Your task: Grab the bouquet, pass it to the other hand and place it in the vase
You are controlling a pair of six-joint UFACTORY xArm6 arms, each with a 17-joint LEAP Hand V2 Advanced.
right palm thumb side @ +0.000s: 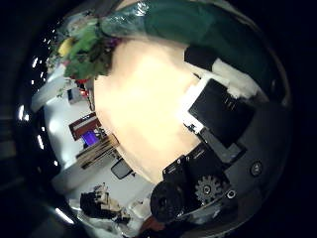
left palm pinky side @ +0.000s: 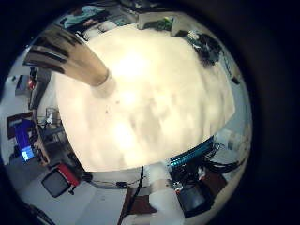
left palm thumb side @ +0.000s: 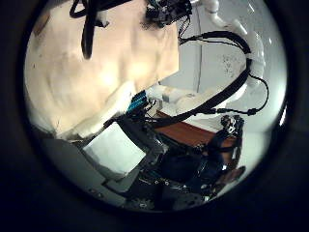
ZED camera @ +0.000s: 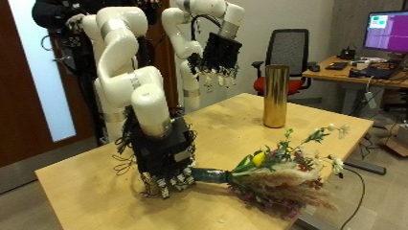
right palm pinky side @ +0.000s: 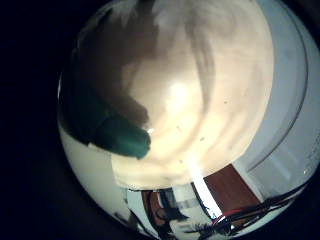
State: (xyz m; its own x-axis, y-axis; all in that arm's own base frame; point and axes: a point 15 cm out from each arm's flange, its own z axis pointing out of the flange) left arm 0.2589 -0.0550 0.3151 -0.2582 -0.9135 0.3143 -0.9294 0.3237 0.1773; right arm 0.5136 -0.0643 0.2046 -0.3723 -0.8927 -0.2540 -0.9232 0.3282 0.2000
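- We see two white robot arms over one pale wooden bench (ZED camera: 115, 163), both entering from the upper left of the outside view.
- We count one bouquet (ZED camera: 283, 172), one vase (ZED camera: 274, 95) and two hands.
- The bouquet lies on its side on the bench near the front edge. Its green, yellow and pale flower heads point away from the nearer arm, and its dark green wrapped stem (ZED camera: 211, 176) points toward that arm.
- The right hand (ZED camera: 166, 163) is low at the bench, right at the stem end of the bouquet. Its fingers hang down, and they seem to be closing around the stem, though we cannot tell for sure whether they grip it.
- In the right thumb side palm view, the stem runs close past the palm with the flowers at one end.
- The left hand (ZED camera: 215, 59) hangs high above the bench, well apart from the bouquet, fingers relaxed and empty.
- The tall golden vase stands upright on the far side of the bench, near the left hand and apart from the bouquet.
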